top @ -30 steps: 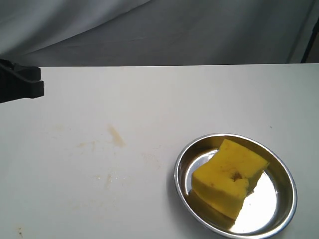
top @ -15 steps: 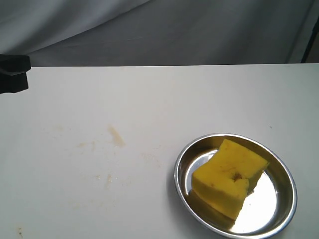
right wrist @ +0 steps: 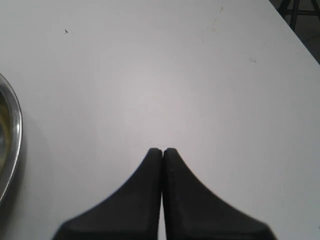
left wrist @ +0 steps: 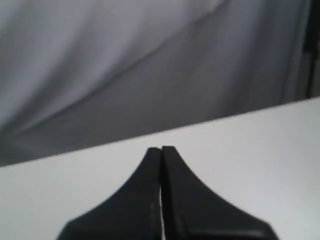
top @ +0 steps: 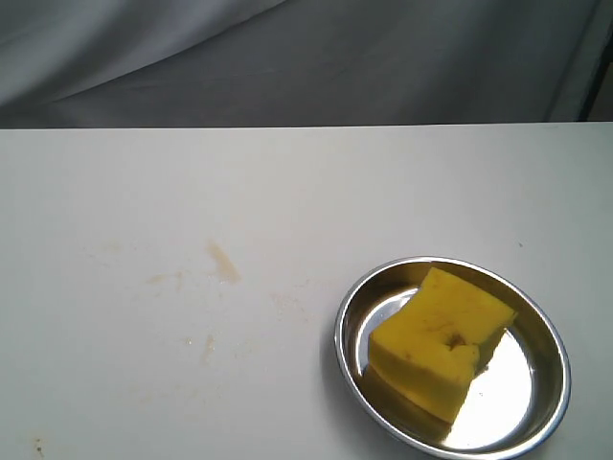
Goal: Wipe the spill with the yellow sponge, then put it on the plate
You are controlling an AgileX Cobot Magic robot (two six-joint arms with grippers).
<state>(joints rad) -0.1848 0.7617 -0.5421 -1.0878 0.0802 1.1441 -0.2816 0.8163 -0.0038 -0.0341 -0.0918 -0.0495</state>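
Only the exterior view takes in the whole scene, and it shows no arm at all. On the white table (top: 306, 182) the plate (top: 339, 340) sits toward 4 o'clock of the visible surface. The yellow sponge (top: 436, 340) lies inside it, tilted, with one corner raised near the rim at 12 o'clock and its underside mirrored in the shiny bottom. The spill (top: 222, 261) shows only as faint tan smears at about 9 to 10 o'clock from the plate, well apart from it. A grey cloth (top: 287, 57) hangs behind the table at 12 o'clock.

The wrist views supply what that picture lacks. The left wrist view shows the left end effector (left wrist: 161, 150) with its two dark jaws pressed together and nothing between them. Beyond it are bare table and the grey cloth, with no sponge, plate or smear in sight. The right wrist view shows the right end effector (right wrist: 162, 151) closed just as tight and empty, above bare table. A curved sliver of the plate's rim (right wrist: 16, 135) enters at the frame's edge, clear of the jaws. The sponge is hidden from this camera.
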